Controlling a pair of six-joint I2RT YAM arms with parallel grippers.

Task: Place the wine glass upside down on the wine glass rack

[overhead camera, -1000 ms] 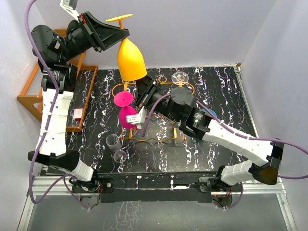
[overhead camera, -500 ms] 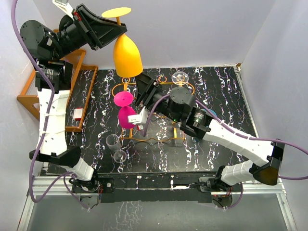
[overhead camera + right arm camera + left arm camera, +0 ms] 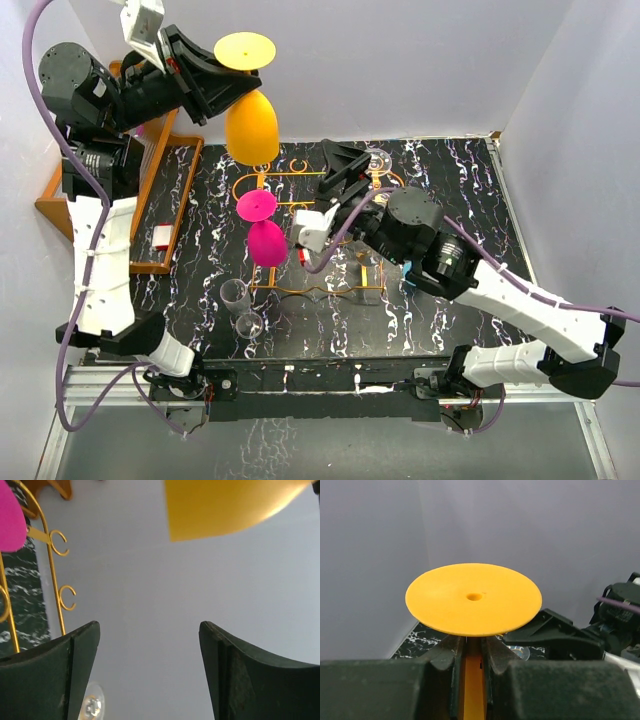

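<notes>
A yellow wine glass hangs upside down, base (image 3: 245,48) up and bowl (image 3: 250,125) down, above the back left end of the wine glass rack (image 3: 330,290), a thin gold wire stand. My left gripper (image 3: 226,84) is shut on its stem (image 3: 474,680) just under the round base (image 3: 473,599). A pink wine glass (image 3: 266,243) hangs upside down in the rack's left side. My right gripper (image 3: 345,165) stands open over the rack's back. It holds nothing, and its fingers (image 3: 82,670) frame bare wall, the yellow bowl (image 3: 225,505) and the rack's wire loops (image 3: 50,565).
A clear glass (image 3: 374,158) sits at the rack's back right. Two more clear glasses (image 3: 233,293) (image 3: 248,323) stand on the table before the rack. A chunky wooden rack (image 3: 60,205) and a small white item (image 3: 161,236) lie at the left edge.
My right gripper has opened and drawn back to the right, away from the pink glass, which stays in the rack. My left arm has shifted the yellow glass slightly left.
</notes>
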